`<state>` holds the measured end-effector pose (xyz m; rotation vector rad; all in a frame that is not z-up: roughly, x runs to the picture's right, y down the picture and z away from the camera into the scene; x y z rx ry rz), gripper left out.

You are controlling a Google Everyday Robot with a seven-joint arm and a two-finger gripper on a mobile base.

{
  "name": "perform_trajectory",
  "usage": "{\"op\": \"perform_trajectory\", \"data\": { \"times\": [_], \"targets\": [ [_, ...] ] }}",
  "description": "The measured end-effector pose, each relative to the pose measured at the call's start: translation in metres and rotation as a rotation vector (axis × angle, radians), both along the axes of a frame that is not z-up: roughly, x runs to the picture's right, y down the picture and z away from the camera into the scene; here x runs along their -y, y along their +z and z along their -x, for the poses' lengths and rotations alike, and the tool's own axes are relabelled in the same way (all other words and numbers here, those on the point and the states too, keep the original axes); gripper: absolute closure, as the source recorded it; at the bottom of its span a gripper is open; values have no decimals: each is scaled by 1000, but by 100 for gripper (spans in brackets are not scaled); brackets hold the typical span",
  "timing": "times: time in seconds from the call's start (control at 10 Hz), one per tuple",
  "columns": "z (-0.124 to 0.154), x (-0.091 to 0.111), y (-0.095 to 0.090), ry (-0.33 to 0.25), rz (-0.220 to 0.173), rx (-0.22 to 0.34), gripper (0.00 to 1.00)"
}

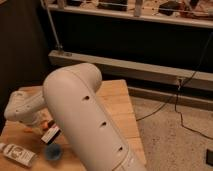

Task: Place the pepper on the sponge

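My white arm (85,120) fills the middle of the camera view and bends left over the wooden table (117,97). Its wrist and gripper (31,114) hang low over the table's left part, just left of a black-and-white box (51,134). A small orange bit (48,123), possibly the pepper, peeks out between the gripper and the box. Whether it is held cannot be told. The sponge is hidden or out of view.
A small round blue cup (53,151) stands in front of the box. A white bottle (18,154) lies at the table's front left. A dark wall with a metal rail (125,65) lies behind, and cables (190,127) run over the speckled floor on the right.
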<state>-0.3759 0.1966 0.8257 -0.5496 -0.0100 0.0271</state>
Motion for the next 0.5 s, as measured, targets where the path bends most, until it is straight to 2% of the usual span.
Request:
{"op": "perform_trajectory", "data": {
  "times": [0.2, 0.3, 0.5],
  "targets": [
    [0, -2, 1, 1, 25, -12, 36],
    [0, -2, 0, 1, 25, -12, 41],
    [0, -2, 1, 1, 25, -13, 62]
  ]
}}
